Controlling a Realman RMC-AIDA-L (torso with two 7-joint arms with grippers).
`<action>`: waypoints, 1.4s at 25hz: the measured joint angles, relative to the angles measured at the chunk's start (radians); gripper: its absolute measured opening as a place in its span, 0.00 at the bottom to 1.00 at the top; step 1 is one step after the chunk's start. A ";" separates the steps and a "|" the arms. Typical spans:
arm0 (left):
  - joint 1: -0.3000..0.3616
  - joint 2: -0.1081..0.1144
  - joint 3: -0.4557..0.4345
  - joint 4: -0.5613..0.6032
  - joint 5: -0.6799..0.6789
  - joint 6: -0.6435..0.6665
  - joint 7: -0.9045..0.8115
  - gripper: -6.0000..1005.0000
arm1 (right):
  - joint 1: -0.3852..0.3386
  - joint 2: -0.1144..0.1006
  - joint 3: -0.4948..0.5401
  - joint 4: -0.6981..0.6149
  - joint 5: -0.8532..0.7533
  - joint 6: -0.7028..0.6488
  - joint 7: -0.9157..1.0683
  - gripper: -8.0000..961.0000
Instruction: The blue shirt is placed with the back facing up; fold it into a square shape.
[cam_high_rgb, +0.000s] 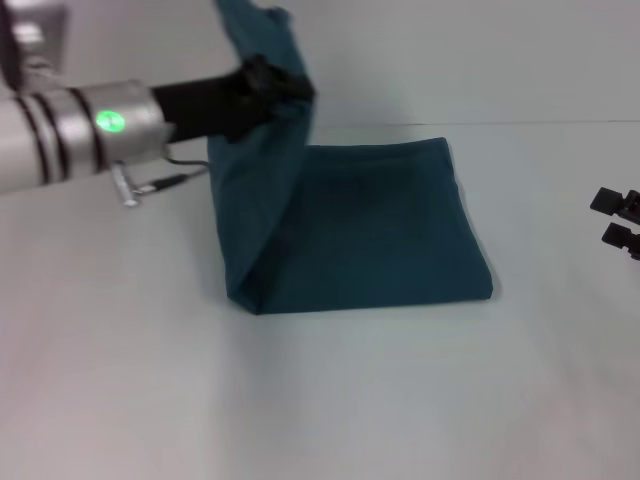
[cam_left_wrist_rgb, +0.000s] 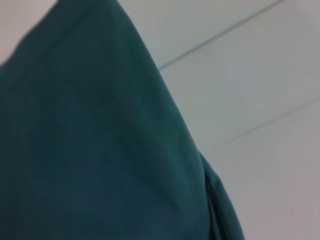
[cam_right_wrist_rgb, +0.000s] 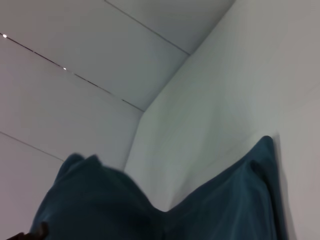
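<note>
The blue shirt lies partly folded on the white table, its right part flat. Its left part is lifted into an upright flap that reaches above the top of the head view. My left gripper is shut on the upper part of that flap, well above the table. In the left wrist view the teal cloth fills most of the picture. The right wrist view shows the raised cloth and the flat part from the side. My right gripper sits at the far right edge, apart from the shirt.
The white table stretches out in front of and to both sides of the shirt. A white wall rises behind the table's back edge. A cable hangs under my left arm.
</note>
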 joint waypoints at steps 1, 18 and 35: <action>-0.006 0.000 0.031 -0.020 -0.015 -0.020 0.009 0.02 | 0.000 0.000 0.000 0.000 -0.004 0.001 0.000 0.98; -0.147 -0.009 0.273 -0.300 -0.152 -0.243 0.208 0.03 | -0.007 0.002 0.005 0.001 -0.030 0.006 0.005 0.98; 0.192 0.131 0.002 -0.090 -0.118 0.257 0.047 0.75 | 0.043 -0.025 0.000 0.005 -0.144 0.015 0.033 0.98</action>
